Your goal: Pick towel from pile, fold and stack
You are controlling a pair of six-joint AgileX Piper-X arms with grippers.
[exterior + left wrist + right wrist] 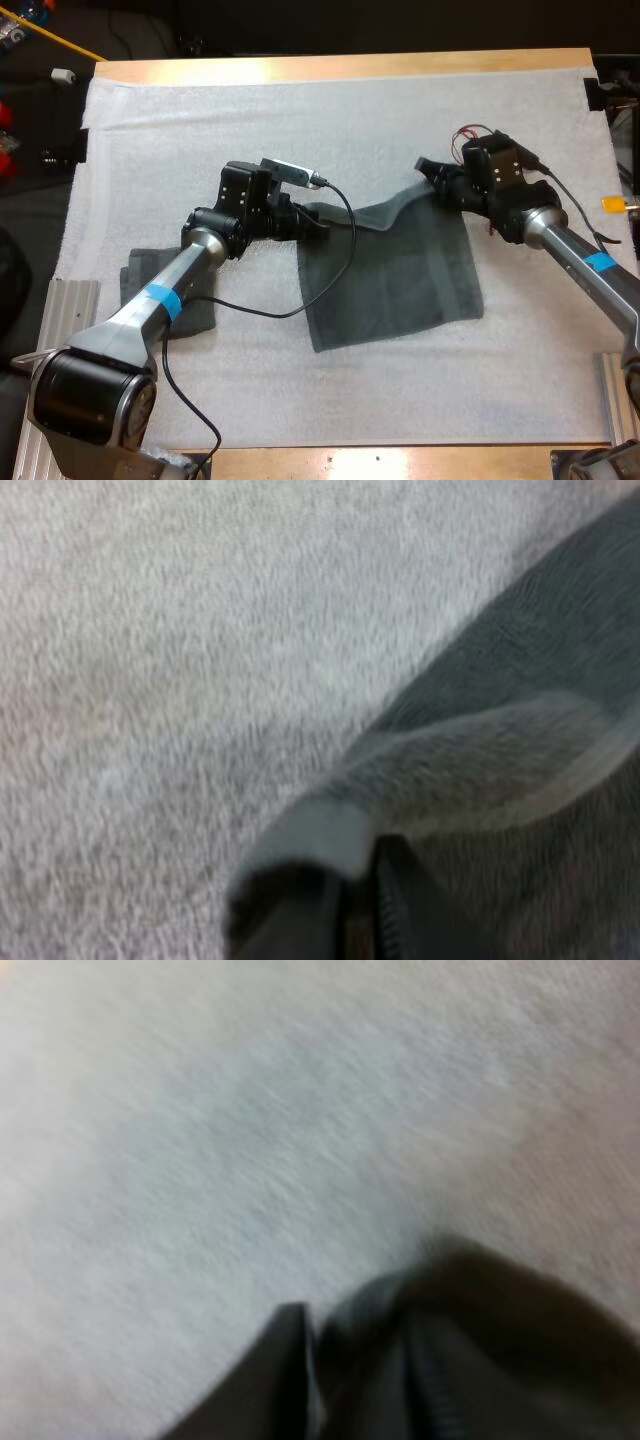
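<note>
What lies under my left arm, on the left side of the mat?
A dark grey-green towel lies on the white mat beneath the left arm. The arm covers its middle, so whether it is folded or crumpled cannot be told.

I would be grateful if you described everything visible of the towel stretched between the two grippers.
The spread towel is dark grey-green, soft-looking cloth with a paler hemmed edge. It lies mostly flat and roughly rectangular on the white mat, unfolded. Its far edge is raised: the left gripper pinches the far left corner, and the right gripper pinches the far right corner, which peaks upward. The near edge rests on the mat.
</note>
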